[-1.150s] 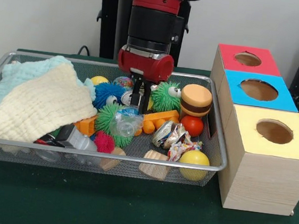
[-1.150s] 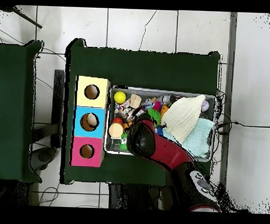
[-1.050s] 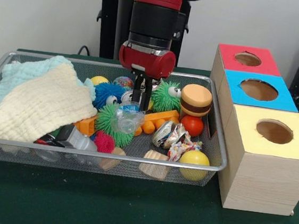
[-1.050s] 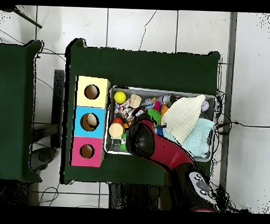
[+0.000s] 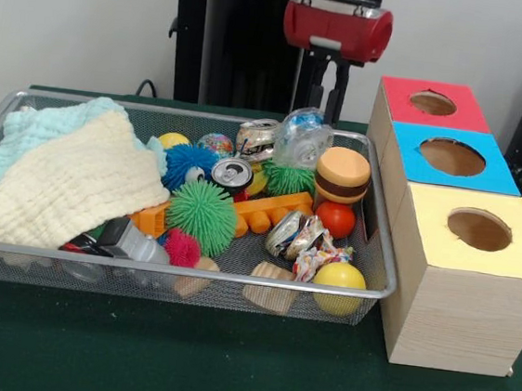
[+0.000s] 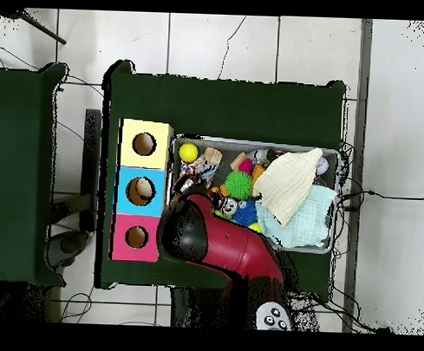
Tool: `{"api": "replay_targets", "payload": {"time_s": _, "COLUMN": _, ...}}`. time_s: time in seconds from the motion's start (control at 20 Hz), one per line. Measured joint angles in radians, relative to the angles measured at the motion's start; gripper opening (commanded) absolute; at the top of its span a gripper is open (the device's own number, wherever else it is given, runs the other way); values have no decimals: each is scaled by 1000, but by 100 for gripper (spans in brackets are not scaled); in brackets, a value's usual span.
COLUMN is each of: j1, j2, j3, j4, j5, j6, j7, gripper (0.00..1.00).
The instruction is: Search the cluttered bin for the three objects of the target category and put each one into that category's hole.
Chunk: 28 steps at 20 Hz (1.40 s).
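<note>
Wire-mesh bin [image 5: 178,269]: lay on the green table [image 5: 150,361], left of the wooden boxes [image 5: 463,273], full of toys under two cloths [image 5: 66,184]. Gripper [image 5: 321,90]: hung above the bin's far right corner; jaw spacing could not be told.

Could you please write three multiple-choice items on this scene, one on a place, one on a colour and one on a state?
1. Where does the yellow ball lie in the bin?
A. in the corner nearest the yellow-topped box
B. under the cloths
C. outside the bin

2. What colour is the top of the middle box?
A. green
B. blue
C. white

3. How is the cream cloth lying?
A. rolled up tight
B. hanging over the rim
C. spread over the clutter

Answers:
1 A, the ball sits at the front corner beside that box.
2 B, blue lies between the red and yellow tops.
3 C, it drapes across one end of the bin.
</note>
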Motion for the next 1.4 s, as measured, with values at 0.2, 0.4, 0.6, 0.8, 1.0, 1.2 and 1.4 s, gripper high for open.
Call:
{"api": "replay_targets", "payload": {"time_s": 0.2, "j1": 23, "j2": -37, "j3": -17, "j4": 4, "j5": 0, "j6": 31, "j7": 0, "gripper": 0}}
{"api": "replay_targets", "payload": {"time_s": 0.4, "j1": 42, "j2": -60, "j3": -27, "j4": 11, "j5": -1, "j6": 33, "j7": 0, "gripper": 0}}
{"api": "replay_targets", "payload": {"time_s": 0.6, "j1": 65, "j2": -90, "j3": -33, "j4": 30, "j5": -1, "j6": 33, "j7": 0, "gripper": 0}}
{"api": "replay_targets", "payload": {"time_s": 0.8, "j1": 77, "j2": -109, "j3": -33, "j4": 46, "j5": -3, "j6": 33, "j7": 0, "gripper": 0}}
{"api": "replay_targets", "payload": {"time_s": 1.0, "j1": 97, "j2": -122, "j3": -33, "j4": 53, "j5": -4, "j6": 33, "j7": 0, "gripper": 0}}
{"api": "replay_targets", "payload": {"time_s": 1.2, "j1": 124, "j2": -132, "j3": -33, "j4": 59, "j5": -5, "j6": 33, "j7": 0, "gripper": 0}}
{"api": "replay_targets", "payload": {"time_s": 1.4, "j1": 143, "j2": -140, "j3": -33, "j4": 74, "j5": -5, "j6": 33, "j7": 0, "gripper": 0}}
